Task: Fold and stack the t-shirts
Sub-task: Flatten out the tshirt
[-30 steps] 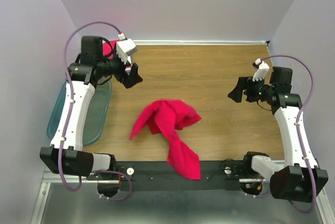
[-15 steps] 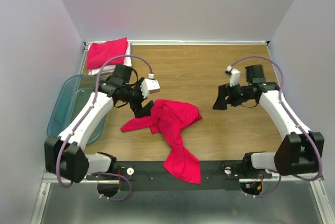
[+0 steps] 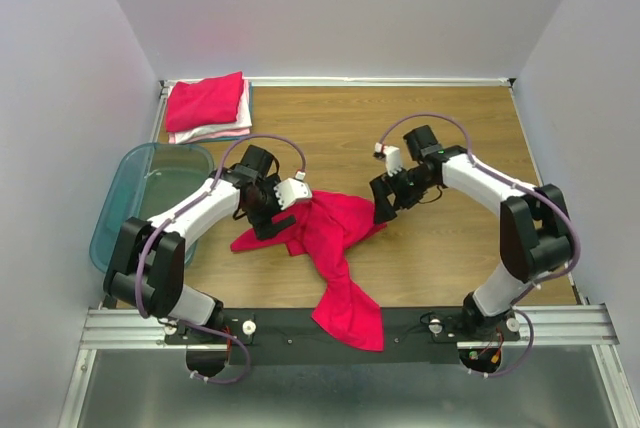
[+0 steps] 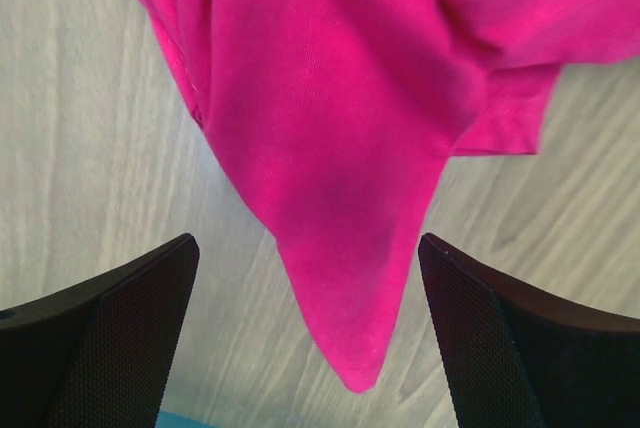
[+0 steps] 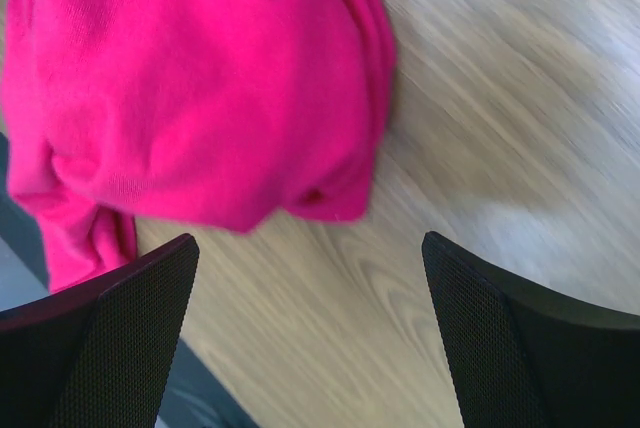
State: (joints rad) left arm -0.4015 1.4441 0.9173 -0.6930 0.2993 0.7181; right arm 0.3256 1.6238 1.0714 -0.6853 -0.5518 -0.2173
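Wood table (image 3: 450, 138), grey walls round it. One red t-shirt (image 3: 335, 233) lies crumpled mid-table, its near end hanging over the black rail (image 3: 270, 333) at the front edge.

At the shirt's left edge sits the left gripper (image 3: 272, 218), fingers spread wide and holding nothing. Its wrist view shows a pointed corner of cloth flat on the wood between the two fingers. At the shirt's other edge is the right gripper (image 3: 383, 203), also spread wide and empty. Its wrist view shows a bunched fold just ahead and bare wood between the fingers.

The folded stack (image 3: 207, 106), red on top with pale layers under, is in the far-left corner. The teal bin (image 3: 105, 223) sits left of the table, beside the left arm.

My read: this is pick-up for spreading flat, and folding hasn't started. Next, each side should drop onto a single layer at an edge or corner, pinch, then pull apart. Risk: the right side grabs the whole bunch.
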